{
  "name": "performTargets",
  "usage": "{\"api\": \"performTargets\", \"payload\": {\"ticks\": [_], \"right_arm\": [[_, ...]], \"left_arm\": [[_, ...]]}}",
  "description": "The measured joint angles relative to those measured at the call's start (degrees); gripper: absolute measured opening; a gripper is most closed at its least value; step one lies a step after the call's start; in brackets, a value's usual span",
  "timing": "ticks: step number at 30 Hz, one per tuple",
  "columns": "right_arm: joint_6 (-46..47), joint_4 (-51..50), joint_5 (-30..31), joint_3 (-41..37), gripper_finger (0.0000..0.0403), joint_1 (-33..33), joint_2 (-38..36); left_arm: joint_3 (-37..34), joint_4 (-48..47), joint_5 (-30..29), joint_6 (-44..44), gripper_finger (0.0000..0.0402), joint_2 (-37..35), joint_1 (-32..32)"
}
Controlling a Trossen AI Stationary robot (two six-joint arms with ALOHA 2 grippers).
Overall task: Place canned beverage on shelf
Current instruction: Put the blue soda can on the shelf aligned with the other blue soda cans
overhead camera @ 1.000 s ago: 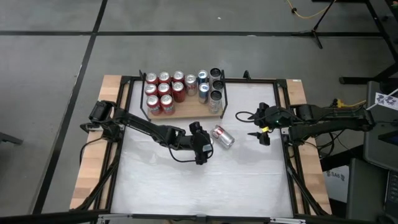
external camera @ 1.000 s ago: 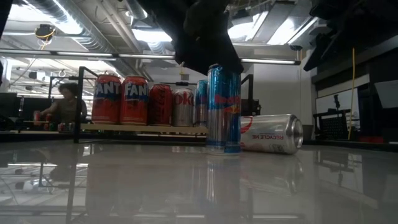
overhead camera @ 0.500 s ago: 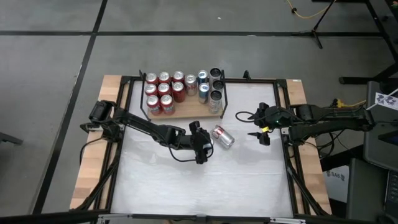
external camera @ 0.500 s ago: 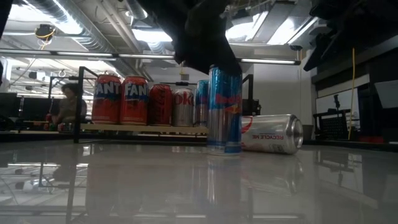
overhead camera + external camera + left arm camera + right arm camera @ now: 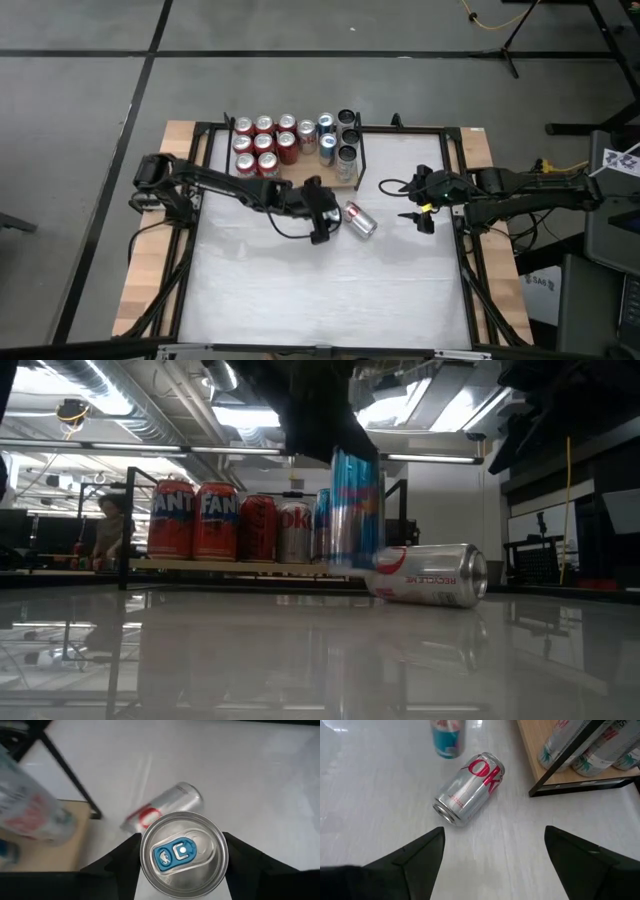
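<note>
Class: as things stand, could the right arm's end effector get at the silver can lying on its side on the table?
Probably yes. The right end effector is open, with bare tabletop between it and the silver can. The left end effector, holding the blue can, works close beside it.

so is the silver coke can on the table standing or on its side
On its side. The silver can lies lengthwise on the white table, its top end facing sideways, right of the shelf.

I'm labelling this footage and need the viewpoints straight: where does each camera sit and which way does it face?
High: overhead, straight down; both arms, shelf.
Low: table height, level across; blue can lifted, arm above.
Left wrist: down past left gripper clamping that can's top.
Right wrist: forward past open right gripper.
All four share the toppled silver can.
</note>
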Motion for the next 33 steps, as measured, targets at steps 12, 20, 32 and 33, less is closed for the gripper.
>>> {"api": "performTargets", "payload": {"ticks": [12, 20, 32, 33], "right_arm": [[0.0, 0.0, 0.0, 0.0, 0.0333, 0.0, 0.0], [0.0, 0.1, 0.0, 0.0, 0.0333, 0.0, 0.0], [0.0, 0.1, 0.0, 0.0, 0.0333, 0.0, 0.0], [0.0, 0.1, 0.0, 0.0, 0.0333, 0.0, 0.0]], "left_arm": [[0.0, -2.0, -0.1, 8.9, 0.0211, -5.8, 8.6], [0.0, -2.0, -0.1, 12.7, 0.0213, -5.8, 15.5], [0.0, -1.0, 3.6, 13.9, 0.0213, -4.5, 20.4], [0.0, -0.9, 3.6, 14.3, 0.0213, -4.4, 20.6]]}}
